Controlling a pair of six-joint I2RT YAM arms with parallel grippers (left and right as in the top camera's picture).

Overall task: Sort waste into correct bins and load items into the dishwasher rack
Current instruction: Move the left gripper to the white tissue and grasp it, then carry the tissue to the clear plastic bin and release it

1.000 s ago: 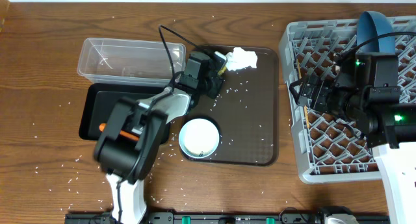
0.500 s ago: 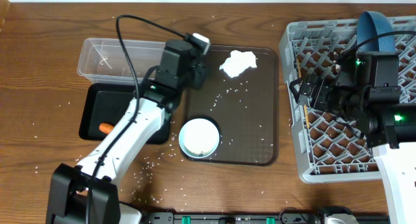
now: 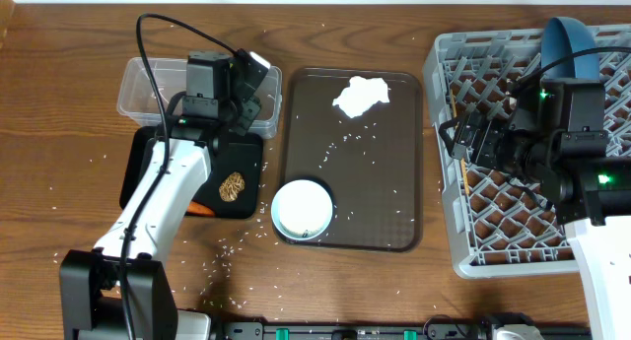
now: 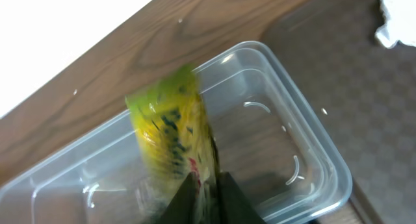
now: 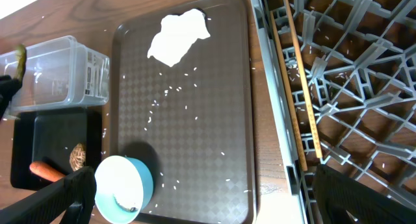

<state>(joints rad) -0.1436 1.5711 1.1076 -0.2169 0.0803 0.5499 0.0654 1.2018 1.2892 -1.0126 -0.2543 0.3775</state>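
Observation:
My left gripper (image 3: 244, 96) is shut on the yellow-green wrapper (image 4: 172, 130) and holds it above the right end of the clear tub (image 3: 148, 89); its fingertips (image 4: 205, 185) pinch the wrapper's lower edge. The black tray (image 3: 148, 172) holds the brown lump (image 3: 233, 186) and the orange stick (image 3: 202, 210). The white tissue (image 3: 360, 94) and the light blue cup (image 3: 303, 208) sit on the brown serving tray (image 3: 394, 182) among rice grains (image 3: 345, 143). My right gripper (image 5: 201, 178) is open and empty over the left edge of the grey rack (image 3: 532, 212). The dark blue plate (image 3: 572, 39) stands in the rack.
Rice grains lie scattered over the wooden table (image 3: 59, 232). A thin wooden stick (image 5: 299, 87) lies along the rack's left side. The tub and black tray sit side by side left of the serving tray.
My left arm has swung left from the serving tray's top edge to above the clear tub, carrying the wrapper. The brown lump in the black tray is now uncovered. The right arm has not moved.

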